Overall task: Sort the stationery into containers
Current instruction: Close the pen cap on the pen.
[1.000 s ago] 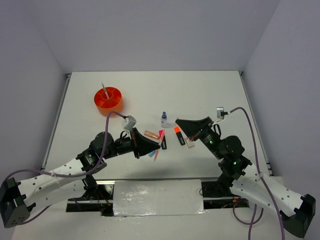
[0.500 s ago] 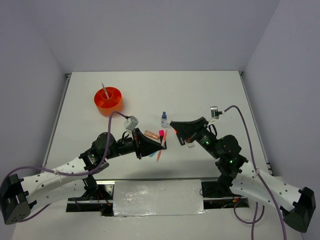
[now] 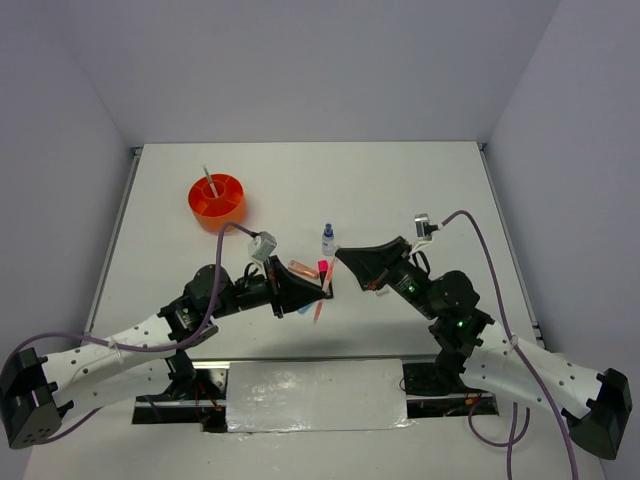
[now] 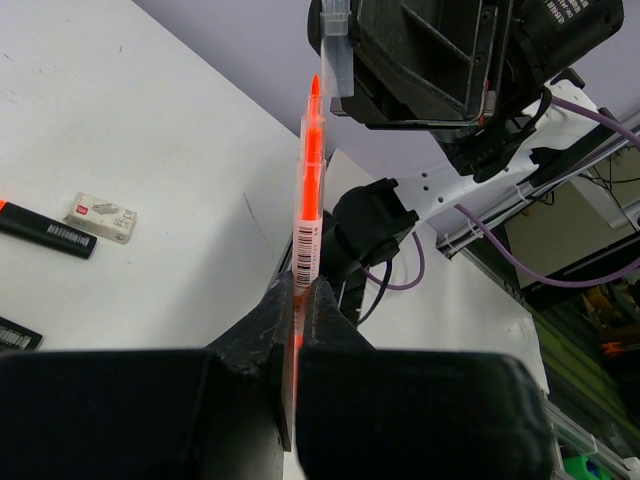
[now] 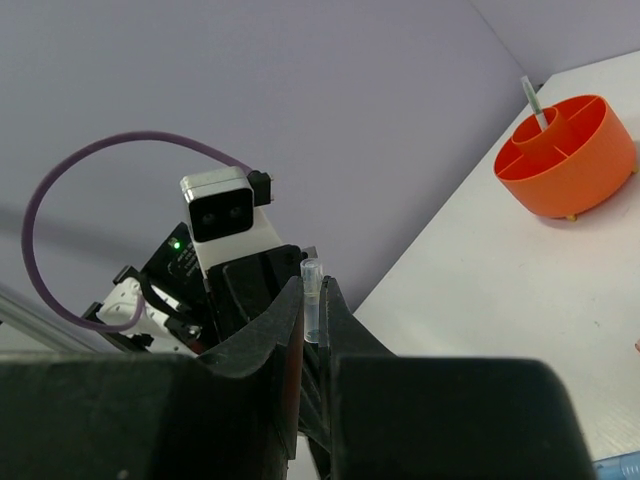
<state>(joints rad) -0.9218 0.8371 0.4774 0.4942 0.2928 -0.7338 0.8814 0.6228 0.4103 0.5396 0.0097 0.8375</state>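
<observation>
My left gripper [image 4: 298, 290] is shut on the thin orange pen [image 4: 308, 200], which points up and away, its tip bare. My right gripper [image 5: 314, 290] is shut on a small clear pen cap [image 5: 314, 300]. In the left wrist view the cap [image 4: 338, 50] hangs just beyond the pen tip. In the top view the left gripper [image 3: 325, 285] and right gripper [image 3: 342, 256] face each other at mid table, almost touching. The orange organiser cup [image 3: 217, 200] stands far left with a grey pencil [image 3: 209, 181] in it. It also shows in the right wrist view [image 5: 568, 155].
A blue-capped bottle [image 3: 327, 238] stands just behind the grippers. A pink-tipped highlighter [image 3: 323, 268] lies under them. A white eraser [image 4: 100, 217] and an orange-tipped black highlighter [image 4: 45, 232] lie on the table. A blue marker end [image 5: 615, 468] shows low in the right wrist view.
My right gripper has moved left with the cap, towards the pen tip. My left gripper shifted slightly right early on, then held still with the pen.
</observation>
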